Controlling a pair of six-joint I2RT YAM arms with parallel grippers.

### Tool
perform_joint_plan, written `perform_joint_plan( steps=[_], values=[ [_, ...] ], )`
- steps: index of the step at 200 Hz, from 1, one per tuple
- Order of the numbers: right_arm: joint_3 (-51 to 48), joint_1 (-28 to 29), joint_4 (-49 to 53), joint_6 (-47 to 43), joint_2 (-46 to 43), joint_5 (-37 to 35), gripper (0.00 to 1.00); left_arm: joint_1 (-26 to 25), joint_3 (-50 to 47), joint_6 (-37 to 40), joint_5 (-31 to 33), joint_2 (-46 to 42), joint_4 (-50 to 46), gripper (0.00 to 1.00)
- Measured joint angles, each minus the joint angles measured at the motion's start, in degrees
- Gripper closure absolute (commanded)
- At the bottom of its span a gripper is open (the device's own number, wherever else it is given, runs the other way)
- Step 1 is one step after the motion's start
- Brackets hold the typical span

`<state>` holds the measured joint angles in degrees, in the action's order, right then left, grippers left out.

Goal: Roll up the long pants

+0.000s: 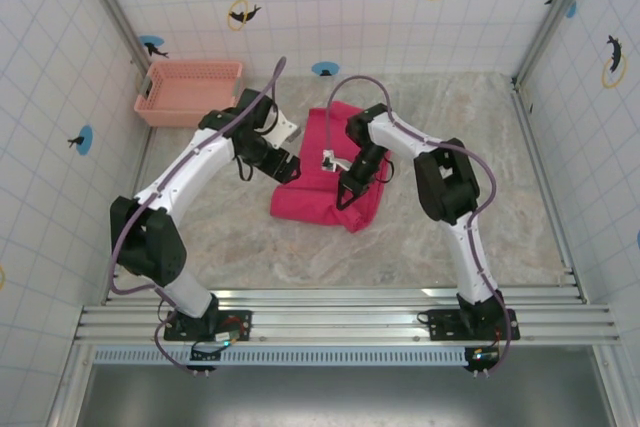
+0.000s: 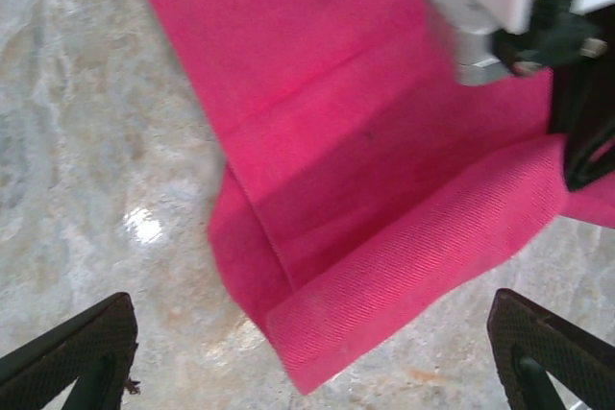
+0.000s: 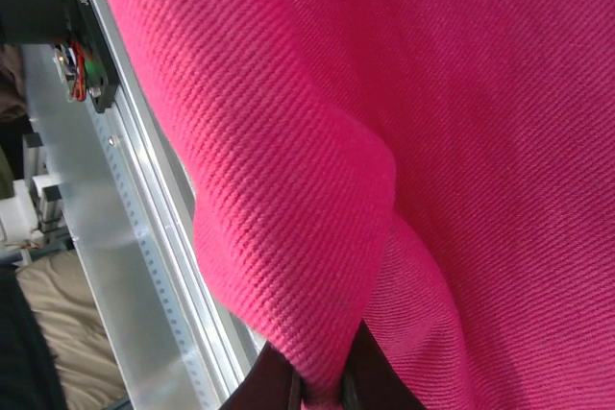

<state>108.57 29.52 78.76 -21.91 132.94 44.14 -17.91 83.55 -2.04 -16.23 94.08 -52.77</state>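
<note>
Magenta pants point(image 1: 318, 187) lie folded at the middle of the overhead frame on the marble tabletop point(image 1: 240, 242). My right hand point(image 3: 322, 393) is closed, pinching a raised fold of the cloth at the bottom of its wrist view. My left hand point(image 2: 307, 357) hangs wide open by the pants' left edge, holding nothing.

Plain magenta-pink long pants point(image 1: 312, 197), salmon basket point(image 1: 190, 115)
</note>
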Motion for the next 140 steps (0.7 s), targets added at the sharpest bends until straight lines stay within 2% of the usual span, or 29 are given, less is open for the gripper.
perform_joint_plan(
  steps=[20, 46, 54, 91, 140],
  values=[
    [0.11, -0.92, 0.61, -0.26, 0.66, 1.03, 0.95, -2.32, -0.28, -0.90, -1.07, 0.02, -0.13, 0.26],
    [0.87, -1.84, 1.51, -0.50, 1.20, 1.40, 0.95, -5.07, -2.10, -2.05, -1.84, 0.09, -0.26, 0.62],
    [1.01, -2.01, 1.73, -0.55, 1.33, 1.49, 0.95, -5.75, -2.97, -2.27, -2.12, 0.15, -0.17, 0.70],
    [1.77, -2.10, 2.34, -0.66, 2.27, 2.10, 0.95, -6.19, -5.62, -2.95, -2.34, 2.62, 0.55, 0.71],
    [1.79, -2.12, 2.51, -0.66, 2.58, 2.91, 0.91, -6.21, -3.85, -3.98, -1.53, 13.88, 1.42, 0.70]
  ],
)
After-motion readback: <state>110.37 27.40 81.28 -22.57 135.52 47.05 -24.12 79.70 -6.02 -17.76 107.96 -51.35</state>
